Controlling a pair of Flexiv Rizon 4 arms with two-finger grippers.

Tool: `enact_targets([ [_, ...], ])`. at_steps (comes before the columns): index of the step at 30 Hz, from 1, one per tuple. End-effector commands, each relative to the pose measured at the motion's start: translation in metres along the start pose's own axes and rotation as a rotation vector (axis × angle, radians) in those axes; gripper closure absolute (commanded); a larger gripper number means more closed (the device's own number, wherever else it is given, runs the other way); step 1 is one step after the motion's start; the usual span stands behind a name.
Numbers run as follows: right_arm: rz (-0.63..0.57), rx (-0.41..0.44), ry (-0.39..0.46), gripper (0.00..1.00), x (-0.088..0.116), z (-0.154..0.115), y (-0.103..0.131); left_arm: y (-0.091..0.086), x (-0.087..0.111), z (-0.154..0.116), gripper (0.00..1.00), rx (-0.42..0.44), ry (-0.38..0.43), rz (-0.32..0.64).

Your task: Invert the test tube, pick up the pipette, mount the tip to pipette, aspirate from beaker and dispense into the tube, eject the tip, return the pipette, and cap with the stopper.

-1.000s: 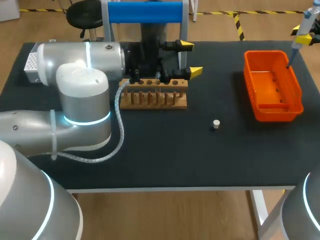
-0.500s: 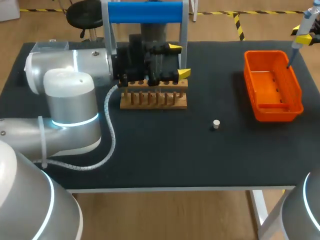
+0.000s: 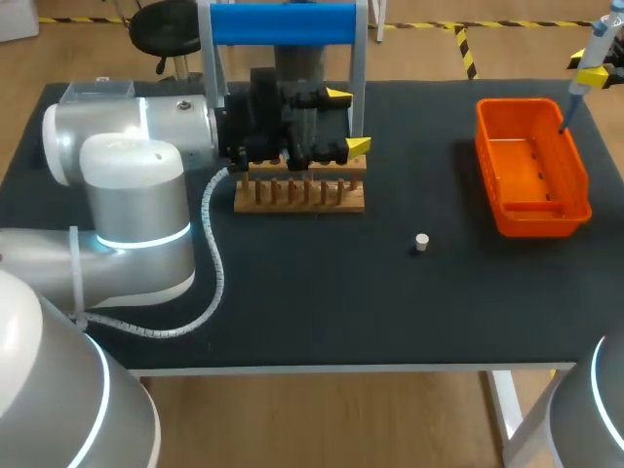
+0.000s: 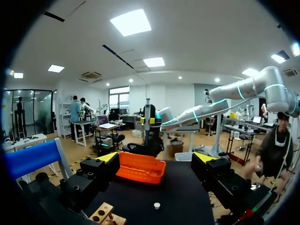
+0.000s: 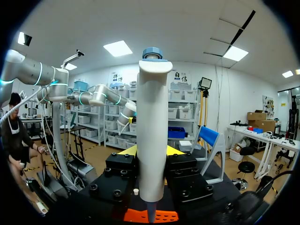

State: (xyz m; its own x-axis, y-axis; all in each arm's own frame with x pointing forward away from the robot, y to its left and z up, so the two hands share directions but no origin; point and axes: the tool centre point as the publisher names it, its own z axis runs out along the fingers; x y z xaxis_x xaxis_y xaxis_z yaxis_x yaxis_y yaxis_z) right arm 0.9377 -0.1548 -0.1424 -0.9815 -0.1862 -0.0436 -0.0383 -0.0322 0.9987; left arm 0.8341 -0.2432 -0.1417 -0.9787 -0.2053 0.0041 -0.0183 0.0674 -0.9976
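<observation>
The left pincer (image 3: 348, 120) is seen spread open and empty just above the wooden rack (image 3: 300, 193). The white stopper (image 3: 421, 242) is spotted lying on the table (image 3: 322, 292), well ahead of it. The pipette (image 5: 152, 140) is gripped upright in the right pincer (image 5: 152, 151), its lower end poised over the orange bin (image 3: 531, 210) beneath.

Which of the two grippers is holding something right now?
The right gripper, shut on the white pipette above the orange bin. The left gripper is open and empty, at the wooden rack.
</observation>
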Motion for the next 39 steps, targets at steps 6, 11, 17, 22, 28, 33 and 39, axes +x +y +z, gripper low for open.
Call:
enact_targets([
  [6,0.0,0.002,0.004,1.0,-0.001,-0.001,0.0,0.001,0.0,0.001,0.0,0.001,-0.002,0.001],
  [11,0.0,0.002,0.004,1.0,-0.001,-0.001,0.0,0.001,0.0,0.001,0.0,0.001,-0.002,0.001],
  [17,-0.002,0.019,-0.007,1.0,0.015,0.01,0.0,0.001,0.0,0.001,0.0,0.001,-0.002,0.001],
  [22,-0.007,0.03,-0.039,1.0,0.036,0.035,-0.004,0.001,0.0,0.001,0.0,0.001,-0.002,0.001],
  [28,-0.028,0.059,-0.059,1.0,0.06,0.076,-0.009,0.001,0.0,0.001,0.0,0.001,-0.002,0.001],
  [33,-0.048,0.061,-0.064,1.0,0.069,0.113,-0.009,0.001,0.0,0.001,0.0,0.001,-0.002,0.001],
  [39,-0.033,0.054,-0.065,1.0,0.078,0.154,-0.012,0.001,0.0,0.001,0.0,0.001,-0.002,0.001],
])
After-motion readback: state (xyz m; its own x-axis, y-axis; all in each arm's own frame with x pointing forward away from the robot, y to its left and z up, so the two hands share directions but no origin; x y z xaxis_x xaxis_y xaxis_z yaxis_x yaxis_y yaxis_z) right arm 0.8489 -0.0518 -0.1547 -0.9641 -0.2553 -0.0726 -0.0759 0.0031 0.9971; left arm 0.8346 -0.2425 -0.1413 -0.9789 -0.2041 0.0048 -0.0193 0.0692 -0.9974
